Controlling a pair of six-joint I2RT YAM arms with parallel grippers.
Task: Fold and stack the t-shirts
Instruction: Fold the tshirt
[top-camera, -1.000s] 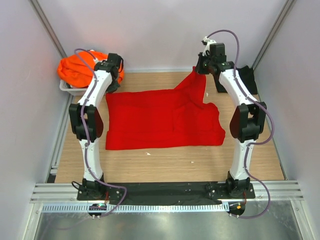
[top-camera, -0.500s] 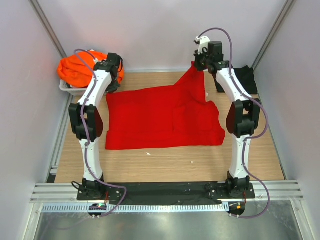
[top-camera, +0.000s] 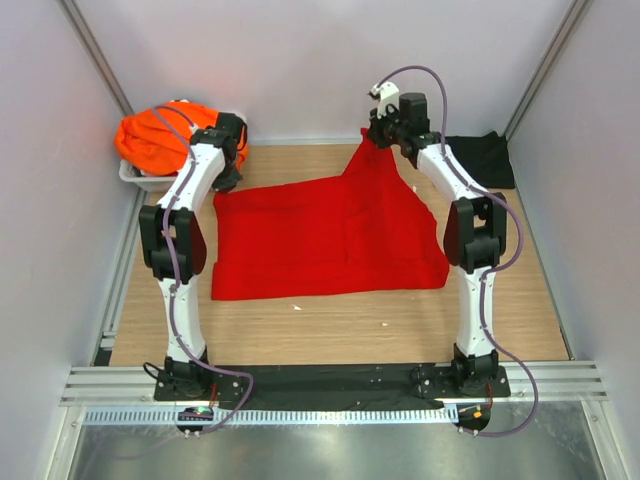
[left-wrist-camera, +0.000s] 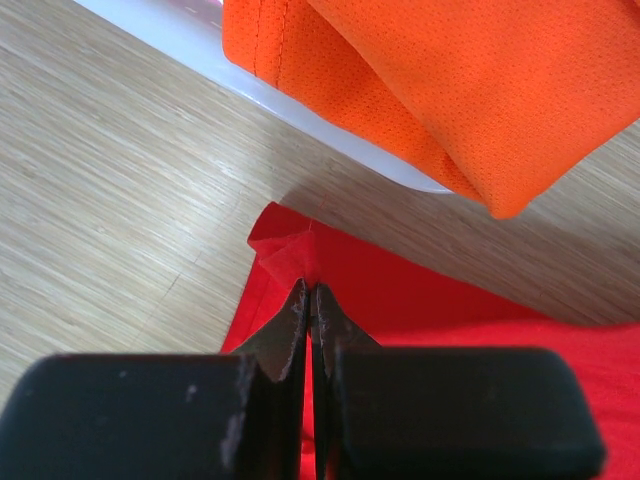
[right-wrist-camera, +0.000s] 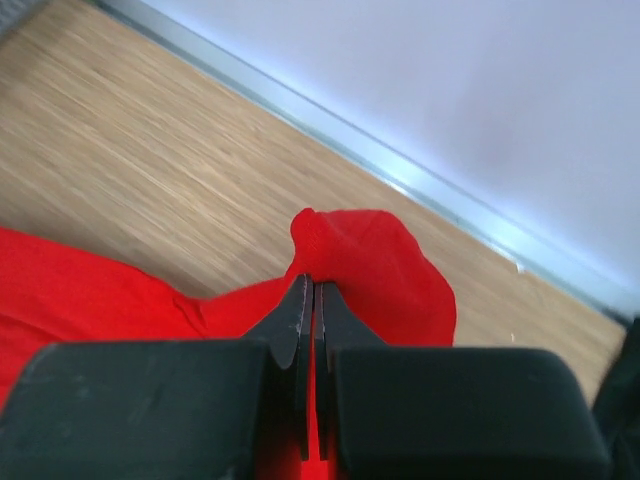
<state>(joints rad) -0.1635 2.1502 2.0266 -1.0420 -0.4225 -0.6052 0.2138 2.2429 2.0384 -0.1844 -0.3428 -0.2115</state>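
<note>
The left claw (left-wrist-camera: 312, 292) is pinched closed on the far left corner of the red t-shirt (top-camera: 320, 235), its two black fingers meeting on a small folded peak of cloth low over the surface (top-camera: 330, 330). The right claw (right-wrist-camera: 310, 285) is likewise clamped on the shirt's far right corner, holding it above the surface so the cloth rises to a taut point. The rest of the shirt lies spread flat mid-surface, smooth and matte, on pale wood grain. Orange t-shirts (left-wrist-camera: 450, 80) of fine mesh knit are heaped in a pale plastic tray (left-wrist-camera: 190, 25) at far left, one fold overhanging its rim. A black t-shirt (top-camera: 480, 158) lies folded at far right.
</note>
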